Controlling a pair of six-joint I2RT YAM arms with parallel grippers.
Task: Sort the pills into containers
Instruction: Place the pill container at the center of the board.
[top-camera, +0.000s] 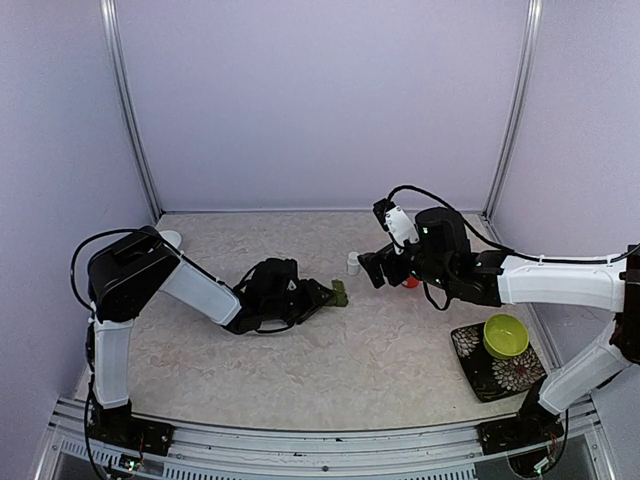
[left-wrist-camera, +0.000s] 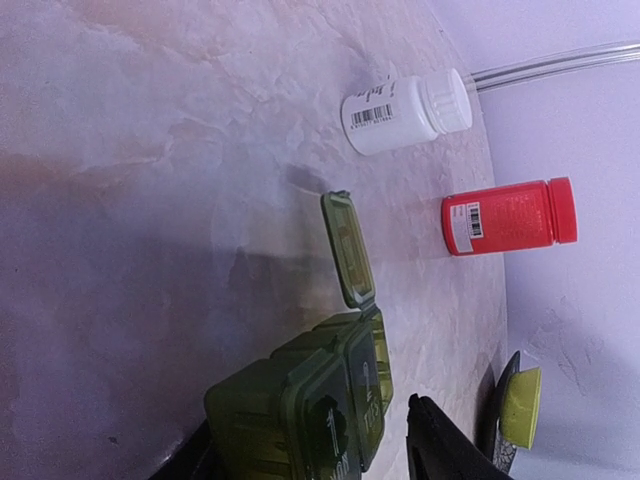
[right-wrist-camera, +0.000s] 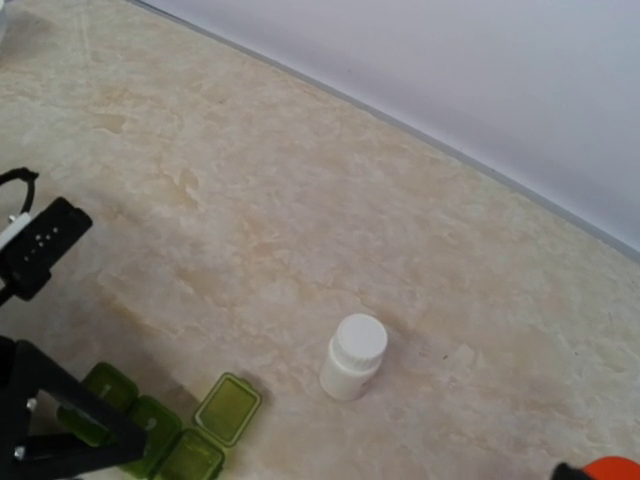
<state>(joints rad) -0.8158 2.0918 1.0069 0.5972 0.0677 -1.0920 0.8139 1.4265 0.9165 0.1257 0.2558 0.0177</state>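
Left gripper (top-camera: 328, 294) jaws parted, straddling dark green pill box (left-wrist-camera: 330, 400), end lid (left-wrist-camera: 347, 248) flipped open. Right gripper (top-camera: 368, 268) jaws wide apart, empty, near upright white bottle (right-wrist-camera: 354, 356).

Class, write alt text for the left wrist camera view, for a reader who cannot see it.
A dark green pill box sits close to the camera on a marbled table, with the lid of its end compartment standing open. Beyond it stand a white bottle and a red-orange bottle, both capped; the view is turned sideways.
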